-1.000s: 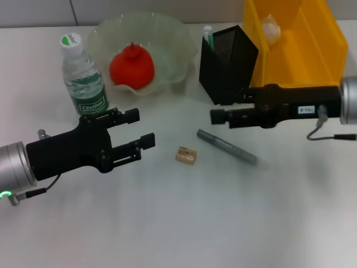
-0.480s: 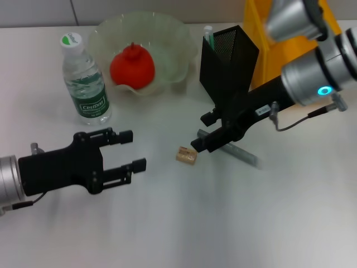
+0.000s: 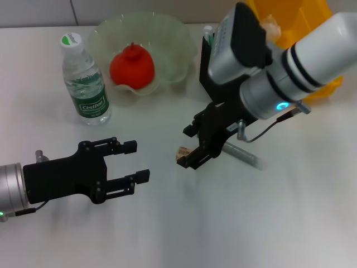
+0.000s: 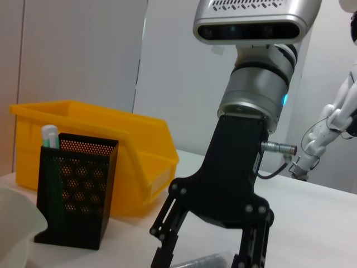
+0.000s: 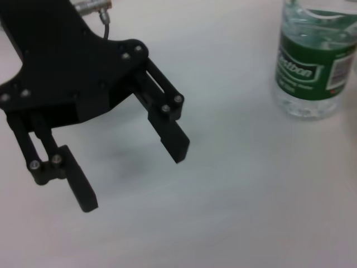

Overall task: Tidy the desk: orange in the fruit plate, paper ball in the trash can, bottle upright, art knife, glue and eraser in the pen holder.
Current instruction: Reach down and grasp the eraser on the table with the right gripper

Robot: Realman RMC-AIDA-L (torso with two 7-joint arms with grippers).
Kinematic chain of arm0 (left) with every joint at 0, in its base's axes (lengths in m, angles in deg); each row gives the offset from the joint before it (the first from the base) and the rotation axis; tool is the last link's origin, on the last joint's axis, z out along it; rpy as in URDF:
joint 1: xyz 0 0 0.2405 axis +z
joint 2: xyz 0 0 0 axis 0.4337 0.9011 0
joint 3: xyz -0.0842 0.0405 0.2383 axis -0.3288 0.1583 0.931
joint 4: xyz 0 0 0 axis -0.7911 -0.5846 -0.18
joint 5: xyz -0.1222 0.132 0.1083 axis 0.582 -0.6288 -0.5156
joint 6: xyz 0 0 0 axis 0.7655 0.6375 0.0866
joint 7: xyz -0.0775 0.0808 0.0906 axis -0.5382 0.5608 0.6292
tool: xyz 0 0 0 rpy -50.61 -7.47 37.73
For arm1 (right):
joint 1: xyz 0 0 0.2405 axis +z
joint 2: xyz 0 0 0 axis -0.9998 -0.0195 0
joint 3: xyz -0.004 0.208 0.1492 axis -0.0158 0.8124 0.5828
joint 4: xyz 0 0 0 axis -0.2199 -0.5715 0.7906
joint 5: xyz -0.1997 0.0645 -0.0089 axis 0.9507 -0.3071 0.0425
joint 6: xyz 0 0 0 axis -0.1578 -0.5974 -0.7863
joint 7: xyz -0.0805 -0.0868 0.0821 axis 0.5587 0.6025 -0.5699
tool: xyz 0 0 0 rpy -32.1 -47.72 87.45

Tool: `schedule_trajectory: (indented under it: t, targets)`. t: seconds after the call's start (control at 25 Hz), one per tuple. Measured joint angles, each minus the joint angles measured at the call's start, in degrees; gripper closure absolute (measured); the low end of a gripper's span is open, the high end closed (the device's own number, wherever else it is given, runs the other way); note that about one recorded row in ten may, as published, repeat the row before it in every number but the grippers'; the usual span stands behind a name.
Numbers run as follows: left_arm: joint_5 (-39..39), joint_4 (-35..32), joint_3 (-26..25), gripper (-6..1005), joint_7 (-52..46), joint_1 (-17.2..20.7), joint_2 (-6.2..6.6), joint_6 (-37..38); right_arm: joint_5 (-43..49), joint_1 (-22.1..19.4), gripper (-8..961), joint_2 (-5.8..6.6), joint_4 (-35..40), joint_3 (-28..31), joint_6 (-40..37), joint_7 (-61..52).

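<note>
The tan eraser [image 3: 182, 151] lies on the white desk, partly covered by my right gripper [image 3: 189, 147], which points down over it, open. Just right of it lies the grey art knife [image 3: 246, 157]. The black mesh pen holder [image 3: 210, 67] is mostly hidden behind my right arm; a white-capped glue stick [image 3: 207, 32] stands in it. The orange [image 3: 131, 68] sits in the pale green fruit plate [image 3: 173, 39]. The bottle [image 3: 83, 82] stands upright at the left. The paper ball [image 3: 272, 23] lies in the yellow trash can [image 3: 326, 84]. My left gripper [image 3: 139, 162] hovers open at the lower left.
The left wrist view shows the right gripper [image 4: 209, 254] in front of the pen holder [image 4: 75, 192] and the trash can [image 4: 120, 153]. The right wrist view shows the left gripper [image 5: 131, 167] and the bottle [image 5: 312, 61]. Bare desk lies along the front.
My right arm has swung from lying level in front of the trash can to pointing down over the eraser. My left gripper has drawn back toward the front left.
</note>
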Motion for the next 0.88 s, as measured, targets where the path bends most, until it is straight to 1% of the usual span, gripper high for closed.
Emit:
schedule_trajectory:
  t: [0.12,0.16,0.24,0.36,0.76,0.88]
  targets:
    - [0.0,0.8,-0.1,322,0.5,-0.1,-0.07,0.0,-1.2,-0.2,190,-0.04,0.0,-3.2,2.8,0.0]
    - [0.0,1.0,-0.2,323,0.7,-0.2,-0.14,0.1,-1.6,-0.2,190,-0.1,-0.3,-5.1,4.8,-0.1]
    - [0.0,1.1,-0.2,323,0.8,-0.3,-0.22,0.1,-1.7,-0.2,190,-0.11,-0.5,-6.0,5.6,-0.2]
    - [-0.1,1.2,-0.1,324,1.1,-0.3,-0.4,0.1,-2.4,-0.4,221,-0.22,-0.8,-8.2,7.5,-0.4]
    - [-0.1,1.2,-0.1,327,1.1,-0.4,-0.43,0.2,-2.8,-0.5,323,-0.27,-3.6,-9.2,10.9,-0.6]
    - [-0.1,1.2,-0.3,328,1.1,-0.4,-0.43,0.2,-3.0,-0.5,375,-0.28,-3.9,-9.3,11.4,-0.6]
